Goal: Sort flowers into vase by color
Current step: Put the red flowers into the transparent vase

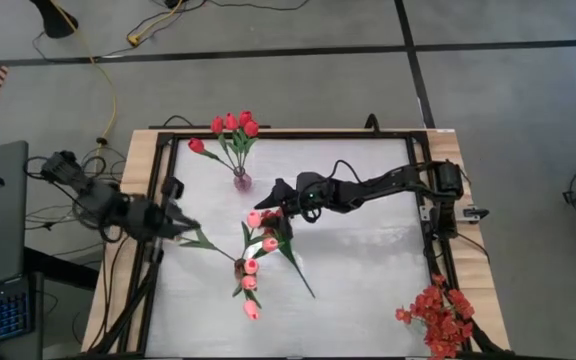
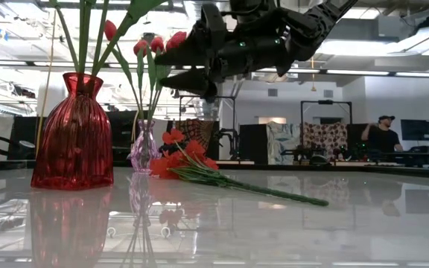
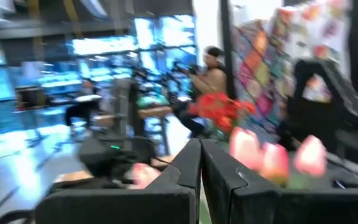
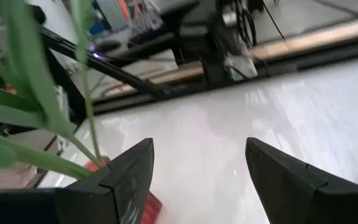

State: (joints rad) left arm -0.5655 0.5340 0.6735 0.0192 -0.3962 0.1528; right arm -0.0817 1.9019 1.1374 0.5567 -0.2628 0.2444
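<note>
Red tulips (image 1: 233, 124) stand in a small clear vase (image 1: 241, 181) at the far side of the table. Pink tulips (image 1: 251, 266) stand in a ribbed red vase (image 2: 73, 138) near the table's middle. A red flower (image 1: 272, 214) lies flat on the table, its green stem (image 2: 274, 193) running toward the near right. My right gripper (image 1: 276, 190) hangs open above the blossom end and touches nothing. My left gripper (image 1: 190, 228) is shut at the table's left, its tips close to an outlying leaf (image 1: 206, 241) of the pink bunch; the left wrist view shows nothing between the fingers.
A spray of small red blossoms (image 1: 438, 315) stands at the table's near right corner. A dark frame (image 1: 158, 200) runs along the table's sides. People sit in the room beyond the table (image 2: 382, 134). Bare white tabletop (image 1: 368, 270) lies right of the vases.
</note>
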